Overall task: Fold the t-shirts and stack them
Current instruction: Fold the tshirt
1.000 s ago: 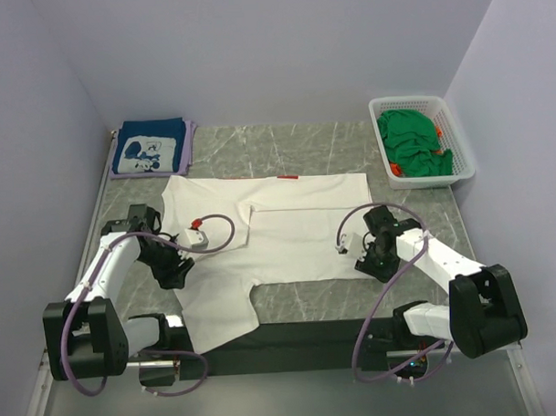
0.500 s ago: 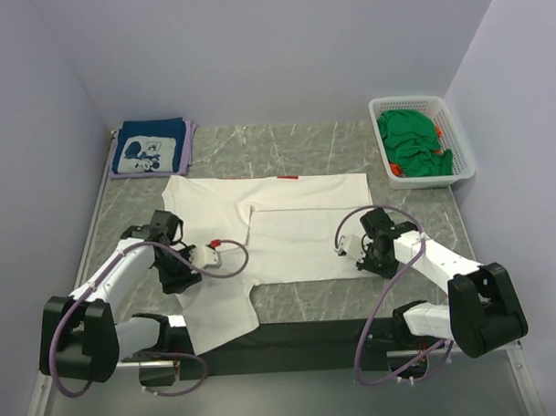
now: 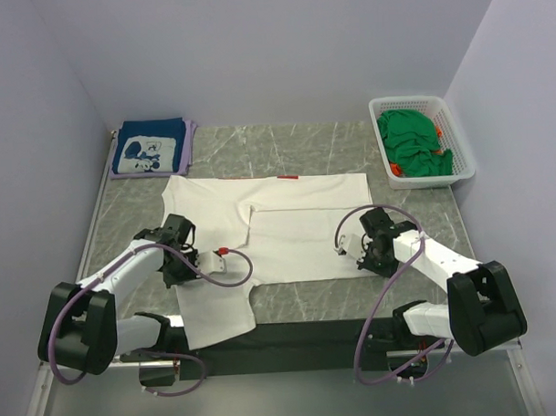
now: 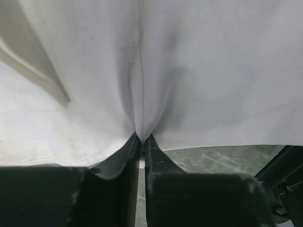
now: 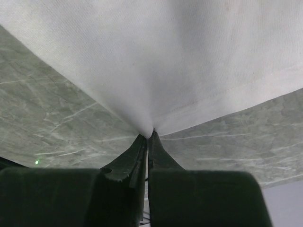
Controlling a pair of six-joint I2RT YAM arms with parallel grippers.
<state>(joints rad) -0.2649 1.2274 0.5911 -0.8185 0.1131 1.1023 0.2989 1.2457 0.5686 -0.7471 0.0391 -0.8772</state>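
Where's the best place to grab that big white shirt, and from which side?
Its outer edges, coming in low from each side: the white t-shirt lies flat, so only edges can be pinched. The left gripper and right gripper each pinch one.

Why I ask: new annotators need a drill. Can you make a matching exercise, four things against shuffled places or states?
1 white t-shirt
2 navy t-shirt
3 green t-shirts
4 right gripper

a in the basket
b folded, far left corner
c spread across the table
d shut on the white t-shirt's edge

Pairs: 1-c, 2-b, 3-a, 4-d.
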